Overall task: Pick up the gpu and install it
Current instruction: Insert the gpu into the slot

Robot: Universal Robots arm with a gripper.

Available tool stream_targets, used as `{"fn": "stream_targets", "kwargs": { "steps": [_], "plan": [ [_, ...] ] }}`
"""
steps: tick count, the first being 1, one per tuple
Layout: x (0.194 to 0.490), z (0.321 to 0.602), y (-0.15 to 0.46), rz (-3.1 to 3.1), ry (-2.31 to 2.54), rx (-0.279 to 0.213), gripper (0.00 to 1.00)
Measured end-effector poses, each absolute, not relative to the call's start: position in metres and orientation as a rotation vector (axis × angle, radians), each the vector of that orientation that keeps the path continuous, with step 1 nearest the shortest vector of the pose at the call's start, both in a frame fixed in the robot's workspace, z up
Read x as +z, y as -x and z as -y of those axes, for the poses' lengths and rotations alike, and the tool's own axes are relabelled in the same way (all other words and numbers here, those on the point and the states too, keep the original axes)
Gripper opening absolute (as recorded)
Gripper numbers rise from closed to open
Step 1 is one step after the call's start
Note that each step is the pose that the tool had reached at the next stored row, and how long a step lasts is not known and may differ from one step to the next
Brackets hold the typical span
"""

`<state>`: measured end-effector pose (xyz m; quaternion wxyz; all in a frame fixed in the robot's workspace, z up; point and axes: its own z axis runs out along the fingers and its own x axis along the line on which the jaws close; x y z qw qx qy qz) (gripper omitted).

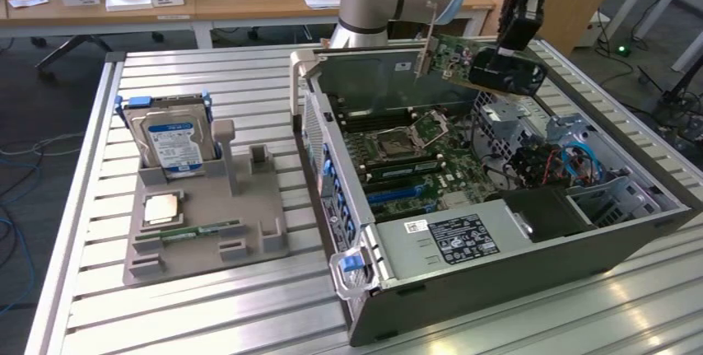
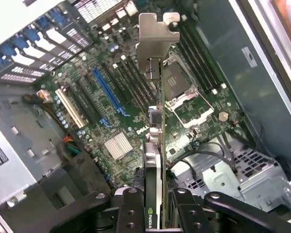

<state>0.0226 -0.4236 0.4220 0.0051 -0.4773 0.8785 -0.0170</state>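
Observation:
The gpu [image 1: 456,60], a green circuit card with a black cooler and a silver end bracket, hangs tilted in the air over the back part of the open computer case [image 1: 495,248]. My gripper [image 1: 508,57] is shut on its cooler end. In the wrist view the gpu [image 2: 156,131] runs edge-on away from my gripper [image 2: 155,206], and the fingers [image 2: 130,206] clamp it from both sides. Its bracket [image 2: 157,34] points ahead over the motherboard [image 2: 116,102]. The blue slot [image 2: 106,92] lies beside and below the card, apart from it.
A grey fixture [image 1: 209,215] on the slatted table, at the exterior view's left, holds an upright hard drive [image 1: 170,137], a memory stick [image 1: 203,230] and a small chip [image 1: 161,208]. Inside the case are the processor socket [image 2: 182,92], cables and a drive cage [image 1: 549,157]. Desks stand behind.

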Motion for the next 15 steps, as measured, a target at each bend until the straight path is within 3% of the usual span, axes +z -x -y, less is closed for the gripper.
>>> {"fn": "stream_targets", "kwargs": {
  "steps": [15],
  "plan": [
    [0.4215,0.4236,-0.0223,-2.559,1.808,-0.067,0.27]
  ]
}}
